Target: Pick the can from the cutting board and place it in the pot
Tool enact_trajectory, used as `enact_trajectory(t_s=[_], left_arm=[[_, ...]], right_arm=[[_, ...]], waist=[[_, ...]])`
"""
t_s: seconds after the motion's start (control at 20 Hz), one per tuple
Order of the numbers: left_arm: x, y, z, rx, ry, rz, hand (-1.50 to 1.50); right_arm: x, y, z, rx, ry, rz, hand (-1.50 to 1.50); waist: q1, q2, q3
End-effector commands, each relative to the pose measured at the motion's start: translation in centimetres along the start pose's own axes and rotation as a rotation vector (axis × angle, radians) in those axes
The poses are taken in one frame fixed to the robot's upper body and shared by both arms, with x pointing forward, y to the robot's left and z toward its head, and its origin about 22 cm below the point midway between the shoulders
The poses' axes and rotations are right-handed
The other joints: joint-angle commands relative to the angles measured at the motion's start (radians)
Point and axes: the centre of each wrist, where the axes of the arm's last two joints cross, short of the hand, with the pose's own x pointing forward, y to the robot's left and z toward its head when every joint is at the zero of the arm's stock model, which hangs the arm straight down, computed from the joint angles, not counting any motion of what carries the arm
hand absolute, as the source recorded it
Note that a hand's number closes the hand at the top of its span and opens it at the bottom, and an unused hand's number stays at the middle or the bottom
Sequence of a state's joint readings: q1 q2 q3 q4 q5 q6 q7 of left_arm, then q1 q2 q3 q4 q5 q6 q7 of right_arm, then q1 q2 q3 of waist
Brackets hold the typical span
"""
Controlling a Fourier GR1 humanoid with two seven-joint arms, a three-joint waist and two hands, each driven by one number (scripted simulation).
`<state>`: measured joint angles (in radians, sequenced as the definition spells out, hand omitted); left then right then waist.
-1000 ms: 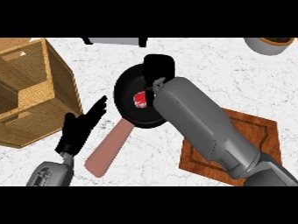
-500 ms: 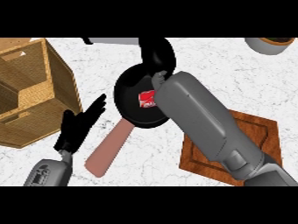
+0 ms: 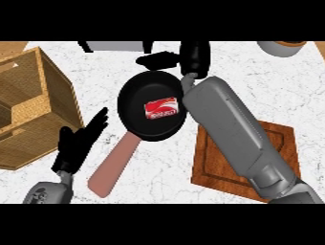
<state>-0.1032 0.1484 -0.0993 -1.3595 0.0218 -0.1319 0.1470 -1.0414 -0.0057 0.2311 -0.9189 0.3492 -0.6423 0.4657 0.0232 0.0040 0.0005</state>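
The can (image 3: 161, 108) lies on its side on the floor of the pot (image 3: 134, 117), red label up, so the placing looks done as far as this view tells. It rests just below and left of the right hand (image 3: 188, 58), apart from it, with dark pot floor showing all round it. That hand sits beyond the pot's far rim, fingers mostly straight and holding nothing, thumb stretched toward its left; I judge it released, with nothing left to carry. Its grey forearm slants from the lower right across the cutting board (image 3: 282, 143), hiding much of the board and the pot's right rim. The board's visible corner is bare.

The left hand (image 3: 81, 141) rests open, fingers up, beside the pot's pink handle (image 3: 116, 165), which runs down and left of the pot, close to those fingertips.

For room: a wicker box (image 3: 24, 115) stands just left of the left hand and hems that side. Past the right hand's fingertips a grey object (image 3: 116, 45) sits at the tabletop's (image 3: 285, 91) far edge, and a bowl (image 3: 282, 48) to its far right. White tabletop to the right of the right hand is the open side, probably the easiest way to pull the arm back without brushing the pot rim.
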Motion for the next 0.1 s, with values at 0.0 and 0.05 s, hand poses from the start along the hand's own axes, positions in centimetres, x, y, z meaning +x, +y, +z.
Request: enact_trajectory(t_s=[0.0,0.05], left_arm=[[-0.2,0.2,-0.8,0.007,0.009,0.002,0.00],[-1.2,-0.1,1.6,0.004,0.019,0.014,0.00]], right_arm=[[-0.2,-3.3,-1.3,-0.068,-0.031,-0.104,-1.50],[-2.2,-3.9,0.3,-0.051,-0.031,-0.125,-1.50]], waist=[[-0.024,-0.003,0.000],[-0.026,-0.009,0.000]])
